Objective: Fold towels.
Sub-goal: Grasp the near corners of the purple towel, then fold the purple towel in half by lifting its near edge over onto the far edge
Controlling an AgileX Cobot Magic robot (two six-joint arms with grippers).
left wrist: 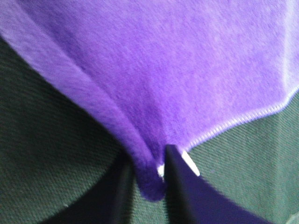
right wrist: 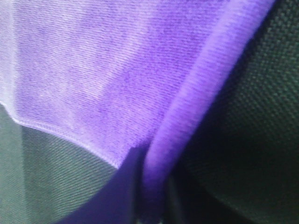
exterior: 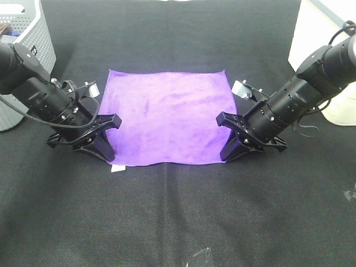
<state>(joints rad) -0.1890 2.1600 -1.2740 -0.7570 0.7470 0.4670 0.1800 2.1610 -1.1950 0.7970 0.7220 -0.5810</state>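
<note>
A purple towel (exterior: 167,117) lies spread flat on the black table. My left gripper (exterior: 105,142) is shut on the towel's near left corner; the left wrist view shows the purple edge (left wrist: 149,179) pinched between the two dark fingers, with a white label (left wrist: 189,163) beside them. My right gripper (exterior: 229,139) is shut on the near right corner; the right wrist view shows the towel's hem (right wrist: 156,186) squeezed between its fingers. Both grippers sit low, at the table surface.
A grey perforated basket (exterior: 25,44) stands at the far left. A white box (exterior: 314,33) and a pale object (exterior: 342,105) stand at the far right. The black cloth (exterior: 178,211) covers the table in front of the towel.
</note>
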